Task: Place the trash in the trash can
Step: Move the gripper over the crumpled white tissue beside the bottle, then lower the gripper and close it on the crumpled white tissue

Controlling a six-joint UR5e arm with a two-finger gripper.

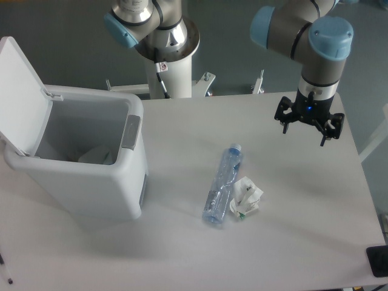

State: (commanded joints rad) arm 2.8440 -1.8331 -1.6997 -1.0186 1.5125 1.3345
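A crushed clear plastic bottle (222, 185) with a bluish cap lies on the white table, near its middle. Touching its right side is a crumpled white wrapper (246, 198) with green marks. The white trash can (91, 157) stands at the left with its lid (21, 91) swung open; something pale lies inside. My gripper (305, 129) hangs open and empty above the table's right part, well to the upper right of both trash items.
The arm's white base column (170, 66) rises behind the table's far edge. A dark object (379, 260) sits at the table's right front corner. The table's right edge (364, 176) runs close to the gripper.
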